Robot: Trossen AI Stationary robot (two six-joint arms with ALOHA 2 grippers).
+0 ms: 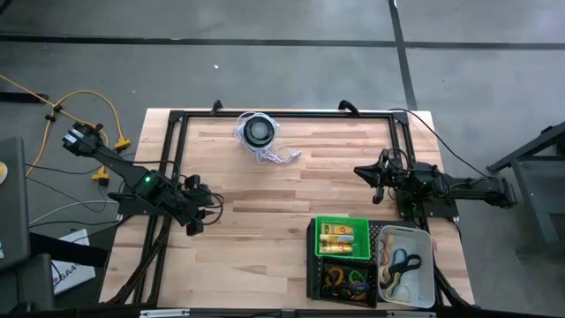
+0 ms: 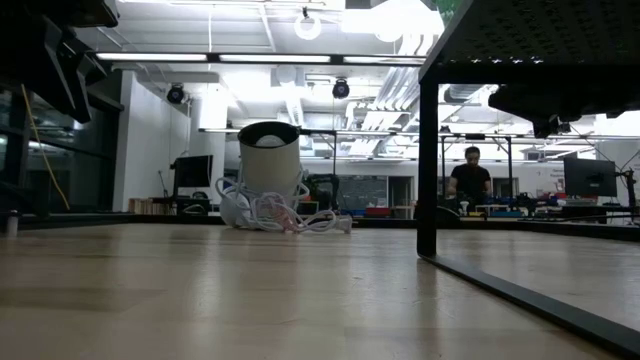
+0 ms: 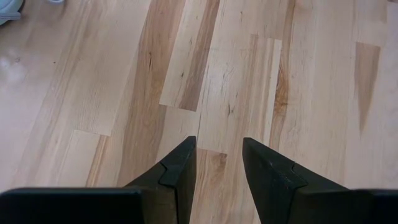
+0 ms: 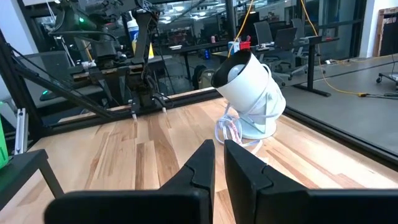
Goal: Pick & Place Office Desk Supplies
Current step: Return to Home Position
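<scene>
Left hand (image 1: 210, 208) spread over table (image 1: 274, 199) near edge.

**Wooden table with one round device and a loaded shelf**

The table (image 1: 265, 221) is pale butcher-block wood with a thin black frame (image 1: 282, 114) along its edges. A round white device (image 1: 258, 131) stands near the far edge, and its white cord (image 1: 281, 156) is heaped against its base on the wood. Well apart from the device, diagonally toward the near edge on the right arm's side, a black perforated shelf (image 2: 530, 40) stands on black legs. On it, the green bin (image 1: 320, 238) is nearest the device. The black bin (image 1: 320, 278) lies just beyond it, and the white bin (image 1: 428, 265) lies beside both, farther to the right.
</scene>
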